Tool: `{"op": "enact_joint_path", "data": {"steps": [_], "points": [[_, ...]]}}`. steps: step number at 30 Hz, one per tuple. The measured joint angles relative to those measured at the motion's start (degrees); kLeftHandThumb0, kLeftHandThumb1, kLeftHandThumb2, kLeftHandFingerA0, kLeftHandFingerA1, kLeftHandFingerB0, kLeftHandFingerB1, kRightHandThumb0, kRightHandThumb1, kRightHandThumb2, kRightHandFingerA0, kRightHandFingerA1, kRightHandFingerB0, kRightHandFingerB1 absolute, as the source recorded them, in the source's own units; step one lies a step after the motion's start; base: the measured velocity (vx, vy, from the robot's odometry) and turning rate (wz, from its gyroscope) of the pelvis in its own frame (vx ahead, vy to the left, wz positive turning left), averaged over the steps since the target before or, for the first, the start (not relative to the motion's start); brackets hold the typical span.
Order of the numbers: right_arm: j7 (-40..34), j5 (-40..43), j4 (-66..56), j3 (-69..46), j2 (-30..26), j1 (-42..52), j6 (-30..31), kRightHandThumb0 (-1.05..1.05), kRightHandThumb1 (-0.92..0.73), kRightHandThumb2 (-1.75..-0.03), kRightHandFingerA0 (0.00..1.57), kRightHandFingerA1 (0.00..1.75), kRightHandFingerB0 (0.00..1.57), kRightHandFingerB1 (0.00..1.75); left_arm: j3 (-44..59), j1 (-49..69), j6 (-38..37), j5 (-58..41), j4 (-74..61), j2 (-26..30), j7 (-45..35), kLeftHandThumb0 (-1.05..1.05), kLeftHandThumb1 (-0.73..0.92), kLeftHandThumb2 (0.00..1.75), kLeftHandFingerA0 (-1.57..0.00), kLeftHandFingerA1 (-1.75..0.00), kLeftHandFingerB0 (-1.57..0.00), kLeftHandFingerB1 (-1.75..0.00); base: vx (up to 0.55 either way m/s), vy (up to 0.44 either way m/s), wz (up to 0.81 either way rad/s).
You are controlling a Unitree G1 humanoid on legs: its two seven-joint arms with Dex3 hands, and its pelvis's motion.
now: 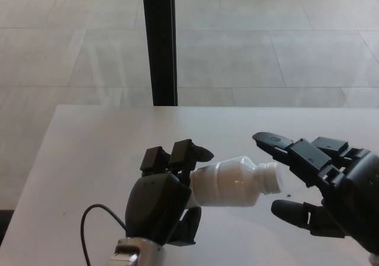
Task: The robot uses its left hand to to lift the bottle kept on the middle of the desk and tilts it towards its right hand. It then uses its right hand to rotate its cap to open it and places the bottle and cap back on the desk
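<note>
A white plastic bottle is held above the white desk, tipped on its side with its neck pointing right. My left hand is shut on the bottle's base end. The neck end looks white with thread ridges; I cannot tell whether a cap sits on it. My right hand is open just right of the neck, fingers spread above it and thumb below, not touching.
A black post stands behind the desk's far edge. A thin black cable loops beside my left wrist. A tiny dark speck lies on the desk under the bottle neck. Tiled floor lies beyond.
</note>
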Motion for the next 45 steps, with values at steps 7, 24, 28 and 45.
{"op": "enact_joint_path", "data": {"steps": [7, 24, 28, 45], "points": [[5.15, 1.08, -1.58, -0.06, 1.79, 0.52, 5.19, -0.64, -0.53, -0.62, 0.86, 1.65, 0.24, 0.39, 0.00, 0.01, 0.00, 0.00, 0.00, 0.00, 0.00, 0.17, 0.51, 1.29, -1.00, -1.73, -0.87, -1.46, 0.00, 0.000, 0.00], [17.83, 3.68, -3.50, -0.19, 3.72, 2.54, 18.02, -0.60, -0.57, -0.62, 0.84, 1.65, 0.44, 0.48, 0.23, 0.00, -0.01, -0.05, 0.01, 0.03, 0.04, 0.12, 0.48, 1.37, -1.01, -1.75, -0.88, -1.48, 0.00, 0.000, 0.00], [20.74, 4.48, -4.27, -0.18, 4.27, 2.76, 21.06, -0.62, -0.57, -0.62, 0.82, 1.63, 0.44, 0.48, 0.32, 0.00, -0.23, -0.05, 0.08, 0.10, 0.08, 0.16, 0.46, 1.37, -0.88, -1.75, -0.84, -1.51, 0.00, 0.000, 0.00], [25.85, 6.55, -5.63, 0.07, 4.58, 3.20, 27.53, -0.56, -0.61, -0.64, 0.89, 1.63, 0.45, 0.53, 1.13, -0.07, -1.57, 0.04, 1.06, -0.25, 1.99, 0.17, 0.49, 1.31, -0.87, -1.75, -0.82, -1.51, 0.00, 0.000, 0.00]]}}
